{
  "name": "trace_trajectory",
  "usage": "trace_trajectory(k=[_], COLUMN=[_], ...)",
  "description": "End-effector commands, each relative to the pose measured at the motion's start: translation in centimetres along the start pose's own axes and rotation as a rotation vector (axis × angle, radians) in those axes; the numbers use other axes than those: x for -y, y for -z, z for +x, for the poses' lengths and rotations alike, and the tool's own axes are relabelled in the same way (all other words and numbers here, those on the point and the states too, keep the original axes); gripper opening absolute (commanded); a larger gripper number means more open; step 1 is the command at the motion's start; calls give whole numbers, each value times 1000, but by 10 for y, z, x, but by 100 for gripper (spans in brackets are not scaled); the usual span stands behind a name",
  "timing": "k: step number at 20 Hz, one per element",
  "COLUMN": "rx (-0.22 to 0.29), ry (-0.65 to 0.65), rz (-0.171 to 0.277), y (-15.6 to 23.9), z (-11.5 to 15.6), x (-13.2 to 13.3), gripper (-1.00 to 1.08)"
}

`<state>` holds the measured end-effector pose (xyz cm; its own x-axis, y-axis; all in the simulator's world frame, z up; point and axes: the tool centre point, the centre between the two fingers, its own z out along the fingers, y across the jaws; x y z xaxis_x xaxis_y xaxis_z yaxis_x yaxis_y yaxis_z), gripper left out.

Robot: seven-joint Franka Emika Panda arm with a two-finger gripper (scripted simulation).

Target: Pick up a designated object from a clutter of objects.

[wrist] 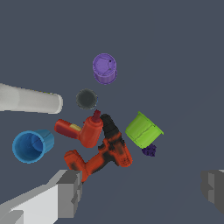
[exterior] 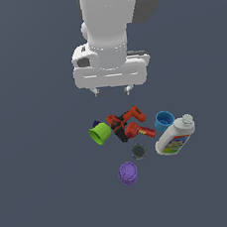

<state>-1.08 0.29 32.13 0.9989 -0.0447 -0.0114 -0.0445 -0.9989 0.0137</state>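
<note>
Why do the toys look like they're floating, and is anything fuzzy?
Exterior view: flat, even light, no shadows under the green cup or the drill, so they seem to float; edges slightly soft. Wrist view: same shadowless light, no glare; the white bottle is cut off by the picture's edge, and the fingers sit at the edge too.

You have open room on the green cup (exterior: pixel 101 133)'s exterior-view left; the drill (exterior: pixel 125 124) crowds its right side.

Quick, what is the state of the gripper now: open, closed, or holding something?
Gripper: open and holding nothing; it hangs above the clutter, fingers spread wide, and the lime-green cup lies untouched below.
</note>
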Motion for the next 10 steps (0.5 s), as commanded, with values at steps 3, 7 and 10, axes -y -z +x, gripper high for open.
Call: trace_trajectory(k=[3,7,10], rx=[-1,-4,-4], ry=[-1,-6,-6], rz=[-2,-12,-12], y=[1,5,5], z=[0,2,2], x=[-2,-12,-12], gripper=[28,28,28])
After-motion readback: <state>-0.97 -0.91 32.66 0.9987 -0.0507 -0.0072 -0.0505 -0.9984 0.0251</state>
